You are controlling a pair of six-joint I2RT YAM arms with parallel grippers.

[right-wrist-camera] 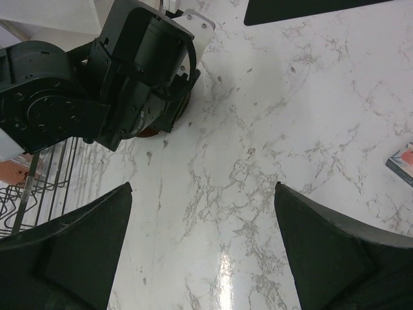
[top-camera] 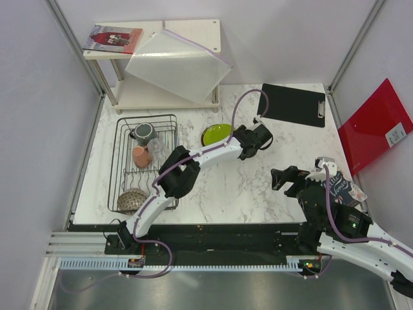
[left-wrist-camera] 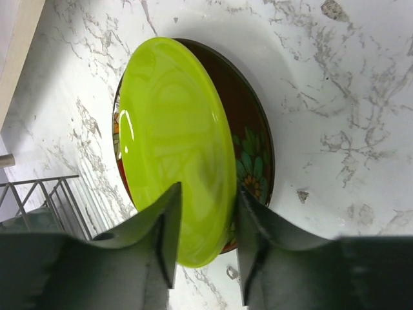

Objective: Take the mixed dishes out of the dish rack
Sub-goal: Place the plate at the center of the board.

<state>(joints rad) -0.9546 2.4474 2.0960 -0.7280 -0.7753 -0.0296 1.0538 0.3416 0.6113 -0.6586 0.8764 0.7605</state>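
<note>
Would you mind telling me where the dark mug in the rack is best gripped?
Probably by its rim, from above: the mug seems to stand mouth-up in the far corner of the dish rack, wires close beside it, so one finger inside, one outside.

My left arm [top-camera: 213, 154] and right arm [top-camera: 361, 248] are white shells with black joints (a purple cable [top-camera: 239, 103] trails along each). My left end effector [left-wrist-camera: 208, 194] and right end effector [right-wrist-camera: 203, 187] have dark tapered fingers [right-wrist-camera: 71, 252].

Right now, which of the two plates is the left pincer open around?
The lime-green plate: the left pincer is open around its rim, with the plate resting on the red patterned plate, which lies flat on the table.
</note>
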